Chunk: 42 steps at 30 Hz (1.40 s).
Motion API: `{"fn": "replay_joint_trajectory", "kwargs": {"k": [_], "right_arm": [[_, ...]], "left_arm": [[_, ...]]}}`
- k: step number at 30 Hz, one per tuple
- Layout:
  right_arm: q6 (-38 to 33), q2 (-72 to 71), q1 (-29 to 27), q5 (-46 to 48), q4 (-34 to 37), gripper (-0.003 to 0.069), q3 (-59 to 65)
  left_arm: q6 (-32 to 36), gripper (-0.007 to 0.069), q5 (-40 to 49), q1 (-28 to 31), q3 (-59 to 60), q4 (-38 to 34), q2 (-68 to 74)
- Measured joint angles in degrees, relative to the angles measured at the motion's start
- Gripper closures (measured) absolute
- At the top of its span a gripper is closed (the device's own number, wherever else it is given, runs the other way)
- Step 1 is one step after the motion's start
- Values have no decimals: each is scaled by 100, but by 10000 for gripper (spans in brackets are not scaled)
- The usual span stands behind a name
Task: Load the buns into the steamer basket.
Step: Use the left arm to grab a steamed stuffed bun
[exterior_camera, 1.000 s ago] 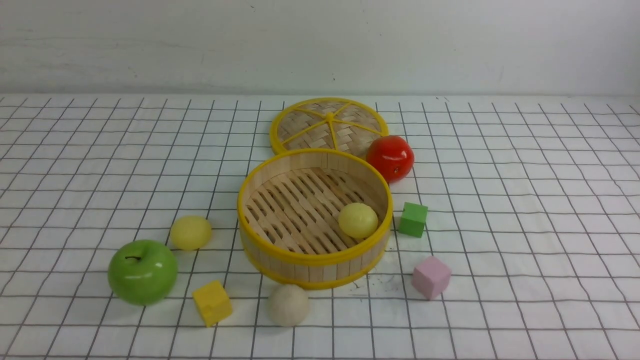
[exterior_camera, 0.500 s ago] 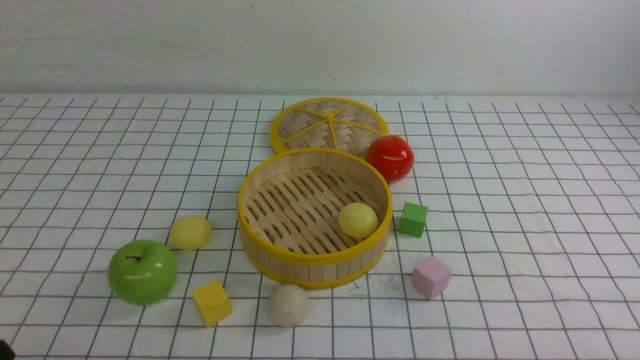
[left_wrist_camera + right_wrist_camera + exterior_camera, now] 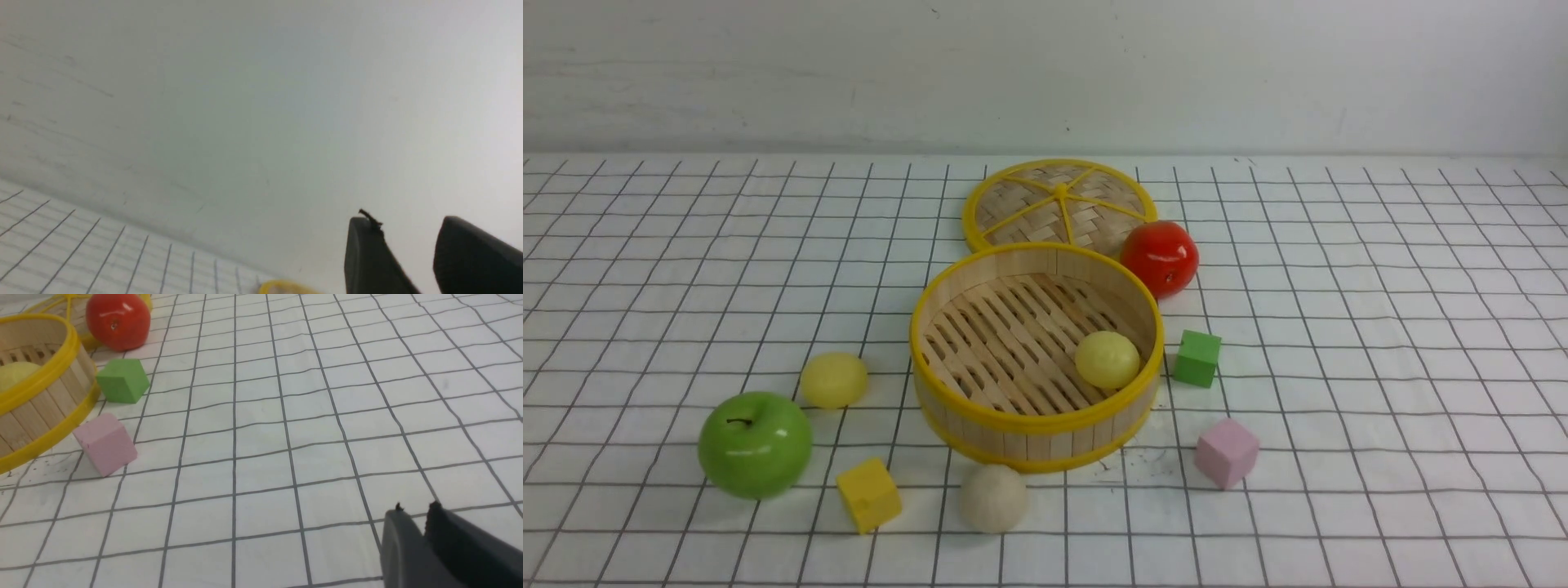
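The steamer basket (image 3: 1013, 423) stands mid-table with one pale yellow bun (image 3: 1107, 359) on its slatted floor. A second pale yellow bun (image 3: 834, 380) lies on the cloth left of the basket. A cream bun (image 3: 994, 497) lies just in front of it. Neither gripper shows in the front view. In the left wrist view my left gripper (image 3: 408, 223) is open and empty, facing the wall. My right gripper (image 3: 416, 510) hovers over bare cloth, jaws a narrow gap apart, empty, well right of the basket (image 3: 41, 396) and its bun (image 3: 16, 373).
A green apple (image 3: 756, 443) and a yellow cube (image 3: 869, 494) sit front left. The woven lid (image 3: 1059, 204) lies behind the basket, with a red apple (image 3: 1160, 257) beside it. A green cube (image 3: 1197, 358) and a pink cube (image 3: 1227, 452) sit right of the basket.
Nothing on the table has moved. A dark tip showed at the front view's lower left corner half a second ago and is gone now.
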Motion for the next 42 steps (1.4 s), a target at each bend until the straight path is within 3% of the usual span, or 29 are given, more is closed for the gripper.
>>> {"fn": "replay_joint_trajectory", "kwargs": {"k": [6, 10, 16, 25, 32, 37, 42], "right_arm": [[0, 0, 0, 0, 0, 560, 0], [0, 0, 0, 0, 0, 553, 0], [0, 0, 0, 0, 0, 543, 0], [0, 0, 0, 0, 0, 532, 0], [0, 0, 0, 0, -5, 524, 0], [0, 0, 0, -2, -5, 517, 0], [0, 0, 0, -2, -5, 517, 0]], "left_arm": [[44, 386, 467, 0, -1444, -192, 734], [-39, 386, 1782, 0, -2846, -292, 2020], [-12, 386, 3460, 0, -3358, -166, 3699], [169, 386, 3707, 0, -3661, -44, 6113], [638, 386, 5187, -6, -5543, -84, 8017], [1585, 386, 6048, -433, -6923, -157, 9265], [1497, 386, 6694, -877, -8143, 147, 10435]]}}
